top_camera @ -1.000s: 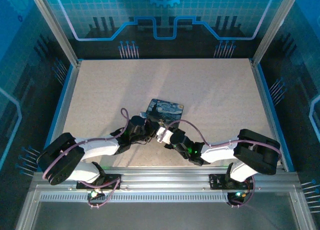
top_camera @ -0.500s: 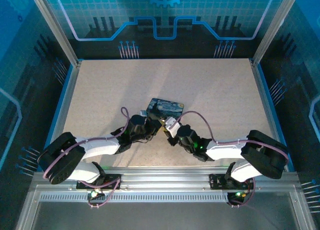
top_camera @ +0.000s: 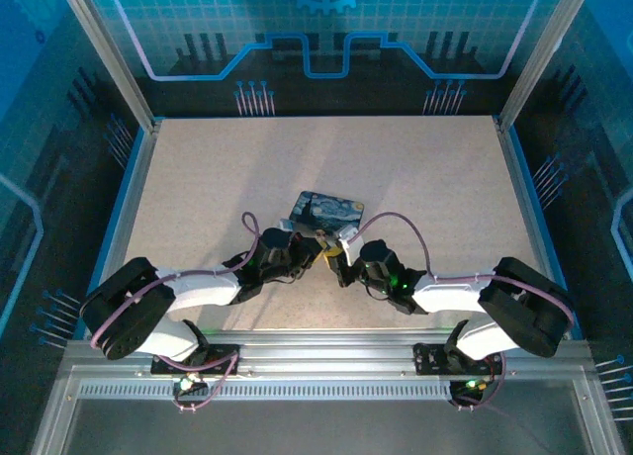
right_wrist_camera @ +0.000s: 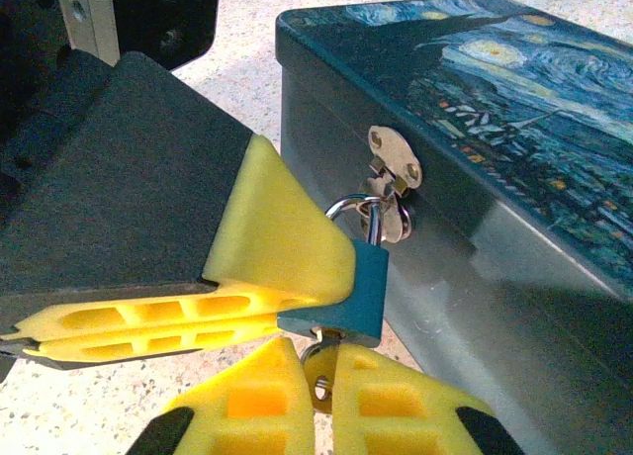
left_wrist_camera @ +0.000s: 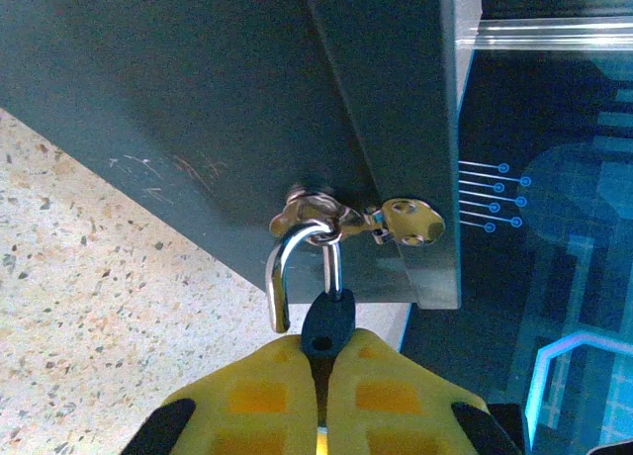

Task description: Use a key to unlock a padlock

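Since the earlier frame the right arm has swung its elbow outward and turned the right gripper (right_wrist_camera: pixel 316 401) at the front wall of the starry-night tin (right_wrist_camera: pixel 465 178), where it still meets the left gripper (left_wrist_camera: pixel 321 366) nose to nose; the left arm has hardly shifted.

The padlock (right_wrist_camera: pixel 346 297) hangs by its shackle (left_wrist_camera: pixel 282 277) from the tin's hasp (right_wrist_camera: pixel 394 163), just above the tabletop (top_camera: pixel 396 168). The left gripper is closed on the padlock's blue body, pinching it between its yellow pads. The right gripper is closed on the key (right_wrist_camera: pixel 318 364), whose head shows between its pads, with the blade pointing up into the underside of the lock. How deeply it is seated cannot be told.

The likely trouble is in the turn:
- The key is thin and the foam pads are soft, so it may slip or roll in the grip rather than turn the cylinder.
- If the blade is only partly in, twisting could bend it or lever it out.
- Torque may also rotate the small body within the left pads.
- It may drag the light tin by its hasp and spoil the alignment.
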`<state>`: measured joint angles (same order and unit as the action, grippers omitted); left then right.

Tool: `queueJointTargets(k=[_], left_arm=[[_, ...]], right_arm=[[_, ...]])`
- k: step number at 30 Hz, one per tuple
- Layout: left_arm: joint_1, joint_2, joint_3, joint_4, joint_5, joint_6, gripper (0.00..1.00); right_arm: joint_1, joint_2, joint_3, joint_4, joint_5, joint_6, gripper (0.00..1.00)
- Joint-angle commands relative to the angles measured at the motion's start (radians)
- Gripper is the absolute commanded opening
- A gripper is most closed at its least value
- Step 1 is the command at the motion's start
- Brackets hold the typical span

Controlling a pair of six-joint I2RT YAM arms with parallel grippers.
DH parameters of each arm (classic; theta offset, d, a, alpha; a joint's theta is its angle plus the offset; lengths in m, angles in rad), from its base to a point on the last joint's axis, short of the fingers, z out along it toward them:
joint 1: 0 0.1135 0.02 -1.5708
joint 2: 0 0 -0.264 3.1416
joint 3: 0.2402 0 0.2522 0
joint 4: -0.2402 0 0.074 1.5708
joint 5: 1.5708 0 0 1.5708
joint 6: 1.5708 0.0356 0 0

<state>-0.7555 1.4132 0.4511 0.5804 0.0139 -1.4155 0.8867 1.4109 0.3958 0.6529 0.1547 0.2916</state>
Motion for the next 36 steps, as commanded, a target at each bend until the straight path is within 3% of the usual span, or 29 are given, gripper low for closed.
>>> queueJointTargets(k=[1,11,15,24,30,36], left_arm=[[-0.018,0.008,0.012,-0.009,0.011,0.018,0.08],[-0.016,-0.04,-0.009,-0.075,-0.018,0.039,0.32],[-0.015,-0.087,-0.019,-0.122,-0.036,0.053,0.36],[0.026,-0.286,0.0,-0.41,-0.126,0.18,0.5],[0.118,-0.367,0.014,-0.542,-0.115,0.269,0.65],[0.246,-0.34,0.062,-0.582,0.006,0.388,0.75]], right_arm=[[-0.018,-0.009,-0.01,0.057,0.021,0.055,0.0],[-0.031,0.001,-0.068,0.05,0.001,0.237,0.0],[-0.043,-0.006,-0.086,0.034,-0.029,0.303,0.0],[-0.116,0.001,-0.121,0.013,-0.177,0.549,0.0],[-0.157,0.072,-0.1,-0.003,-0.288,0.632,0.0],[-0.16,0.056,-0.106,-0.023,-0.284,0.585,0.28]])
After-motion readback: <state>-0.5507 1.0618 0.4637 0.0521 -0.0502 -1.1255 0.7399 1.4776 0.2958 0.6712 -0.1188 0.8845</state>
